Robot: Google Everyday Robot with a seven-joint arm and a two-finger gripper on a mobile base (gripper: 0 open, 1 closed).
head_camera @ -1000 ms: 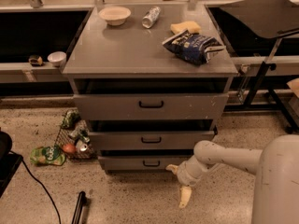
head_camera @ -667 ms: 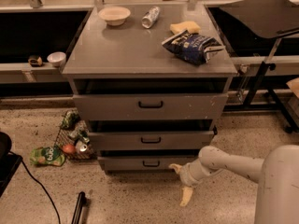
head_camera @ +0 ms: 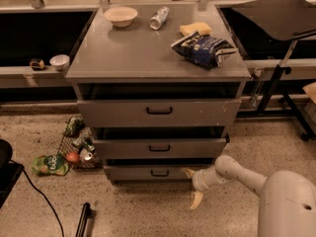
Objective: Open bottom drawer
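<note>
Noted bottom drawer lowest in cabinet, black handle at centre, dark gap above. Found gripper low beside drawer's right end, fingers spread wide, upper fingertip just beside drawer front; contact not determinable.

Light is warm, yellowish, from overhead. The cabinet top is grey, with a soft sheen and no hard glare. Dark shadow bands fill the gaps above each front, including the bottom drawer. The bench recesses are nearly black. My gripper, low at the bottom drawer's right end with fingers spread, reads pale against the speckled floor. The whole frame is soft, and my arm casing is blurred.
</note>
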